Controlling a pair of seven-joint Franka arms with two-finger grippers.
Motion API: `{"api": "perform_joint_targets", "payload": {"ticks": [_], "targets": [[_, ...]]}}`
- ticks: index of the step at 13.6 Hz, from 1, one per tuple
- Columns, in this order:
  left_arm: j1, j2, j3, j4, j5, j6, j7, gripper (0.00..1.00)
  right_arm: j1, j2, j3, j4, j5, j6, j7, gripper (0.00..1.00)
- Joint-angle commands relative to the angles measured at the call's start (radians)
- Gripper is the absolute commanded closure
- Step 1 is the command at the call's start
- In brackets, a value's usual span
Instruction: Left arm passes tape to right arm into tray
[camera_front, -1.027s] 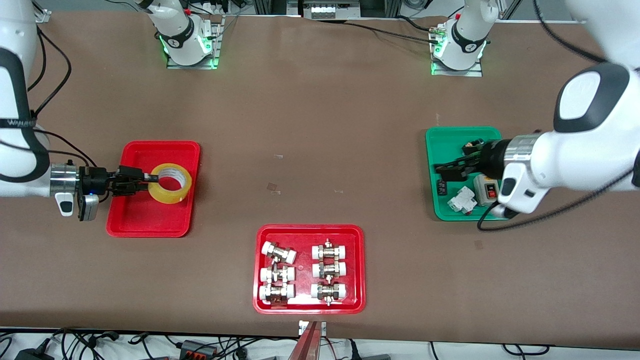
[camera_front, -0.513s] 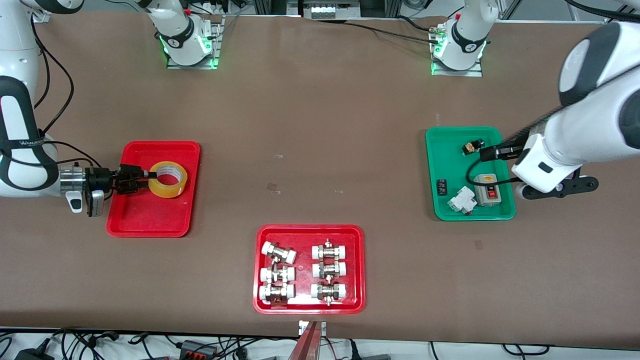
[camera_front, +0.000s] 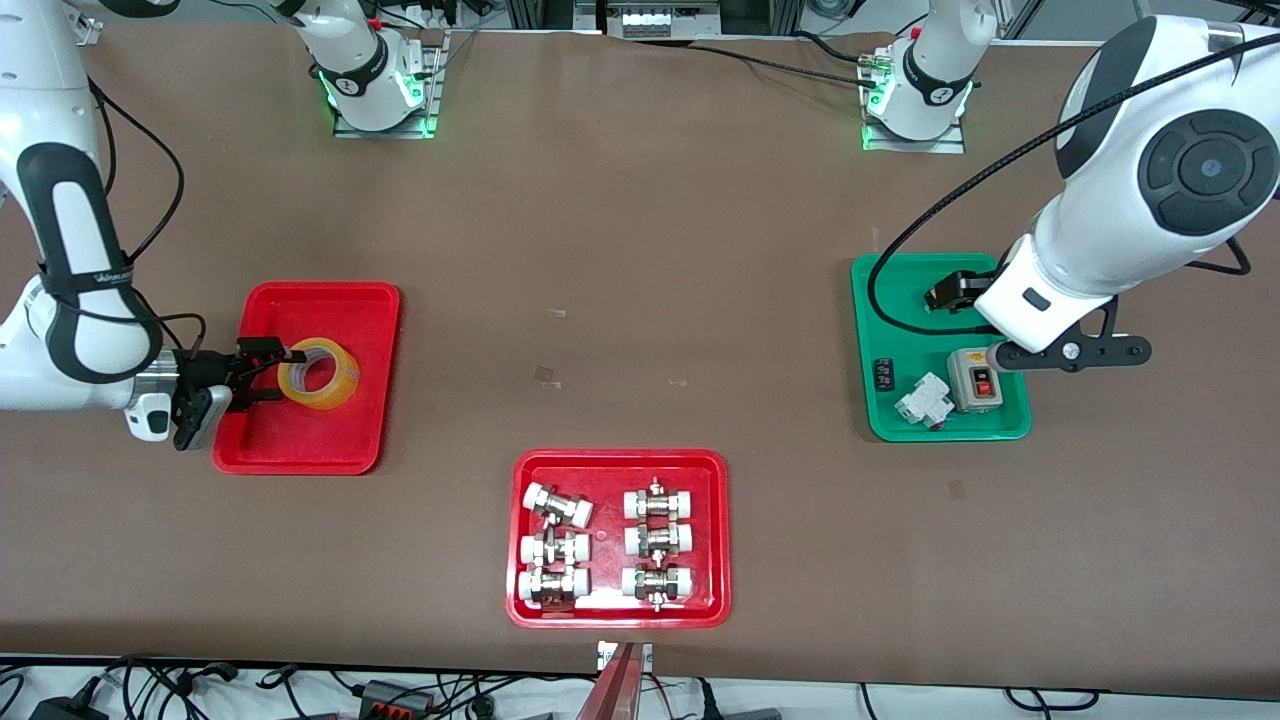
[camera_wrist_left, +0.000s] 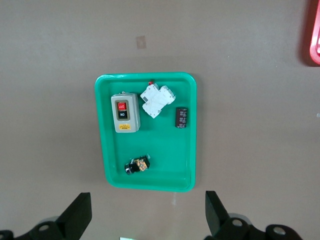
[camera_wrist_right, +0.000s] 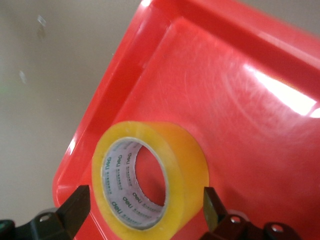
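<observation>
Bright, even light; glare on the tray (camera_wrist_right: 280, 95), perhaps overhead.

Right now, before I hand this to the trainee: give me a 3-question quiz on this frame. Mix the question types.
1. True or false: the fingers of the right gripper are spread to either side of the tape, over the plain red tray.
2. What is the left gripper over?
A. the green tray
B. the tray of fittings
C. the plain red tray
3. Fill in: the left gripper's fingers are ____ and hold nothing.

Key: 1 true; 2 A; 3 open.
</observation>
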Motion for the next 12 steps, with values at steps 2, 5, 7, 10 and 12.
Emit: {"api": "perform_joint_targets", "payload": {"ticks": [2,5,7,10,12], "targets": [[0.034,-0.139,-0.005,-0.200,-0.031,0.106,0.038,0.00,0.123,-0.183,-0.007,-0.020,-0.217,-0.002,0.292,0.00],[0.051,-0.136,-0.002,-0.194,-0.034,0.114,0.128,0.00,0.206,-0.318,-0.007,-0.020,-0.333,-0.085,0.575,0.00],[0.068,-0.139,-0.003,-0.206,-0.035,0.129,0.139,0.00,0.252,-0.406,-0.007,-0.018,-0.362,-0.153,0.767,0.00],[0.076,-0.153,-0.005,-0.232,-0.037,0.143,0.141,0.00,0.275,-0.536,0.004,-0.014,-0.382,-0.271,0.981,0.00],[0.068,-0.170,0.010,-0.239,-0.041,0.152,0.174,0.00,0.313,-0.621,0.005,-0.015,-0.390,-0.343,1.094,0.00]]}}
